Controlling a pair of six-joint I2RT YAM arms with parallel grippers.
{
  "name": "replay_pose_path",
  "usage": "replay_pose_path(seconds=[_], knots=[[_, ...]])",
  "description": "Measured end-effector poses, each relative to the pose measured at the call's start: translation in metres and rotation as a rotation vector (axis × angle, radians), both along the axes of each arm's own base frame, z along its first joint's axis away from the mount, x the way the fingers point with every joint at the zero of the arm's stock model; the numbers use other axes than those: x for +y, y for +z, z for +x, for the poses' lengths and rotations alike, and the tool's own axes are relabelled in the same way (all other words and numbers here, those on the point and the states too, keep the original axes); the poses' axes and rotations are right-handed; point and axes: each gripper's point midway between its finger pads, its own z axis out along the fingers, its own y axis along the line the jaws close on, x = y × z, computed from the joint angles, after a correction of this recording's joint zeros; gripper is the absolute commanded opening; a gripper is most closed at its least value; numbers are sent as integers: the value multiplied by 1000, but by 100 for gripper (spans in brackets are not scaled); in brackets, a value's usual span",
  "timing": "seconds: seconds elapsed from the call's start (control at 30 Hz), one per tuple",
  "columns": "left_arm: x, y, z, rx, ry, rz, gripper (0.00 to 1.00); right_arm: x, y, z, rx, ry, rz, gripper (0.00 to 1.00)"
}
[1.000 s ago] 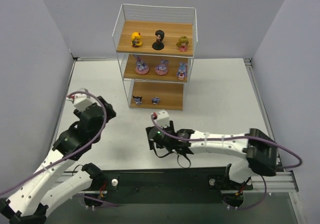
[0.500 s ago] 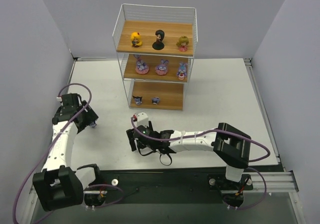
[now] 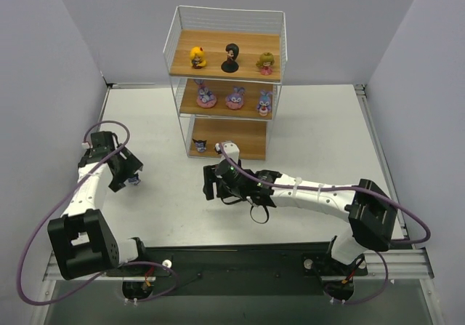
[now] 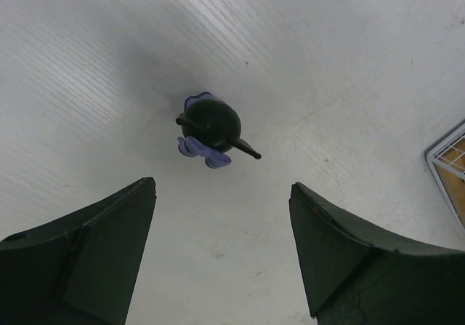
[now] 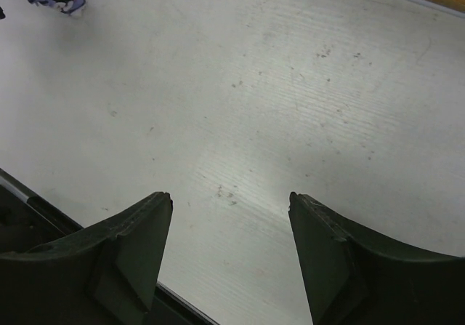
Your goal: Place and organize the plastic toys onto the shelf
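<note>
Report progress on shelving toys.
Done: three big-headed dolls on the white wire shelf's top board, three purple-pink bunnies below, one dark figure visible on the bottom. In hand: nothing; the open left gripper hovers over a dark blue-purple figurine on the table. Left: shelve it.

From above, the loose dark blue toy (image 3: 134,182) is nearly lost under the left gripper (image 3: 125,175), only a speck showing. The right arm's wrist (image 3: 231,150) blocks part of the bottom board of the shelf (image 3: 251,43). In the right wrist view the toy is clipped by the top edge. The left wrist view catches only a shelf corner, and the toy's face is perhaps turned away.
</note>
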Motion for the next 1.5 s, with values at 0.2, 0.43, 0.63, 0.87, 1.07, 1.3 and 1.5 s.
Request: replay_pose_path(seconds=[0.2,0.43,0.63,0.87,1.07,1.3,1.5], knots=[[5,-11,13,37,66,-17,84,-28,2,2,44,-38,-49,66],[14,-21,26,67,118,-10,76,-50,13,4,55,-72,-65,66],[13,-33,25,102,125,-18,69,-61,16,6,61,-93,-75,66],[13,-40,25,119,141,-23,46,-74,20,9,60,-119,-73,65],[12,-42,29,105,139,-30,5,-86,18,8,60,-138,-83,65],[-23,-38,37,77,83,-66,0,-98,19,8,52,-164,-90,65],[-133,-19,31,13,-73,-192,0,-113,25,10,37,-216,-95,65]])
